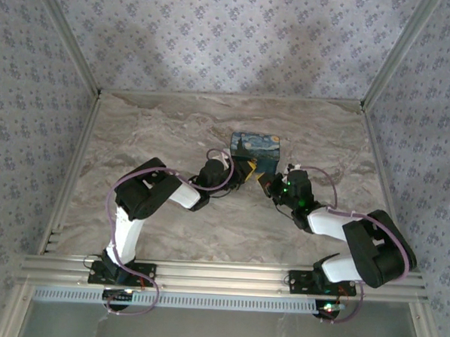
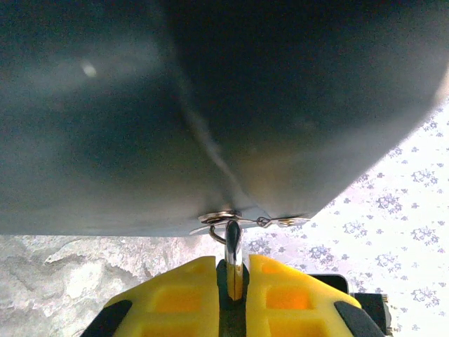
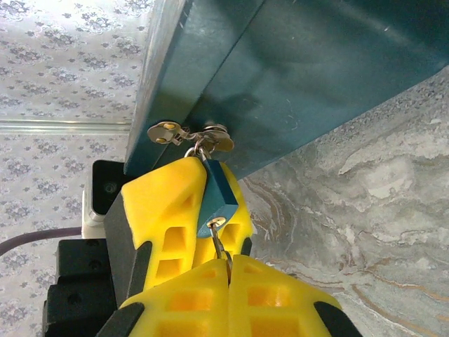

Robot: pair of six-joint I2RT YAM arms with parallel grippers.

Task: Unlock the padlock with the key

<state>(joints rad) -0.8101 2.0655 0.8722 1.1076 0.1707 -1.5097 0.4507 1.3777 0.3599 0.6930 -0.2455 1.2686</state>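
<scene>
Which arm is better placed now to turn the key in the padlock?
Right. The right pincer is shut on the key, already inserted in the padlock. The left pincer clamps the padlock under the hasp of the box, so it can only steady it.

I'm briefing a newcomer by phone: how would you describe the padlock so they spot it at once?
Start at the swirl-printed box mid-table; a silver hasp juts from its teal side. The padlock hangs from that hasp: a tiny plain blue block, key in its end, unlike the silvery metal around it.
</scene>
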